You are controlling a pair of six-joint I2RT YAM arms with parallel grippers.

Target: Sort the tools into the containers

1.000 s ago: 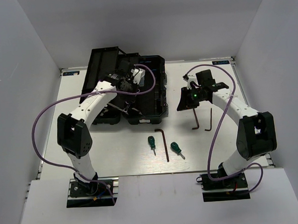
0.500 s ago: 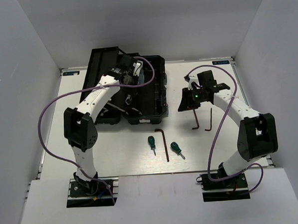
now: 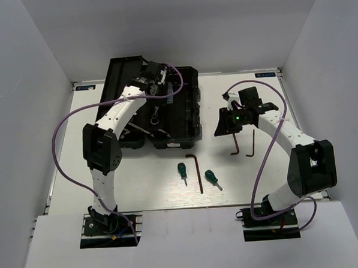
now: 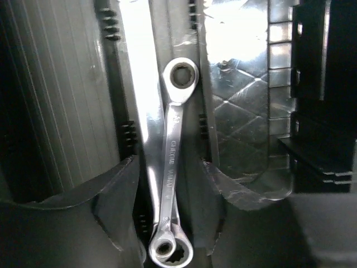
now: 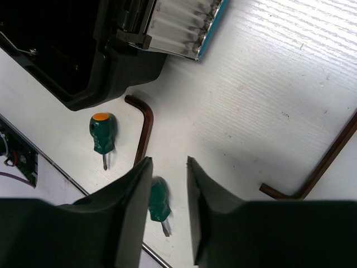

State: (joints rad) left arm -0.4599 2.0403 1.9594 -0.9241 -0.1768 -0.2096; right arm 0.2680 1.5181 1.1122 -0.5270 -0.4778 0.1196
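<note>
Silver double-ring wrench (image 4: 172,146) is seen lying loose in the black plastic toolbox (image 3: 193,126), between the spread-apart left gripper (image 4: 168,163). Right gripper (image 5: 168,162) is held slightly parted, empty, above the white table (image 5: 268,95).

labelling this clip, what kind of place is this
Most likely a robot lab test cell, not a real workshop: plain white walls box in a white table, a left arm and right arm are bolted at its near edge, and a black toolbox, screwdrivers and hex keys are laid out.
</note>
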